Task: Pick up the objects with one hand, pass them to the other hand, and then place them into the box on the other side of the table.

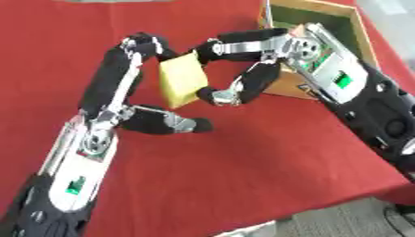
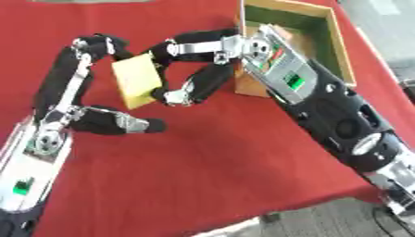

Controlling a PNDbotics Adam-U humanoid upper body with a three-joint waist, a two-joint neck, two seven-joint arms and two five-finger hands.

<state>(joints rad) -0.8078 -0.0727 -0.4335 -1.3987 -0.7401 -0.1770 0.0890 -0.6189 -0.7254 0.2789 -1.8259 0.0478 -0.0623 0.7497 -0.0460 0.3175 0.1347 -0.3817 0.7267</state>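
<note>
1. Two hands meet over the red cloth (image 1: 243, 166), and nearest me is my left hand (image 1: 122, 106), coming up from the lower left. Its fingers (image 1: 144, 45) curl over the top left edge of the yellow block (image 1: 183, 78); its thumb (image 1: 185, 124) sticks out below, apart from the block as far as I can see.
2. Next out, the yellow block hangs tilted above the cloth, between both hands, roughly mid-table and just left of the box.
3. My right hand (image 2: 212, 60) reaches in from the right. Its fingers (image 2: 185, 46) arch over the block's top right corner and its thumb (image 2: 180, 95) presses against the lower right edge, so it pinches the block.
4. Farthest is the wooden box (image 2: 339, 46), at the table's right far side, open with a green floor; my right wrist sits just in front of its near wall.
5. Risks, as I judge them: if my left hand lets go before the right pinch is settled, the block pivots on one corner and drops. Swinging right too low would knock the block or wrist into the box wall.
</note>
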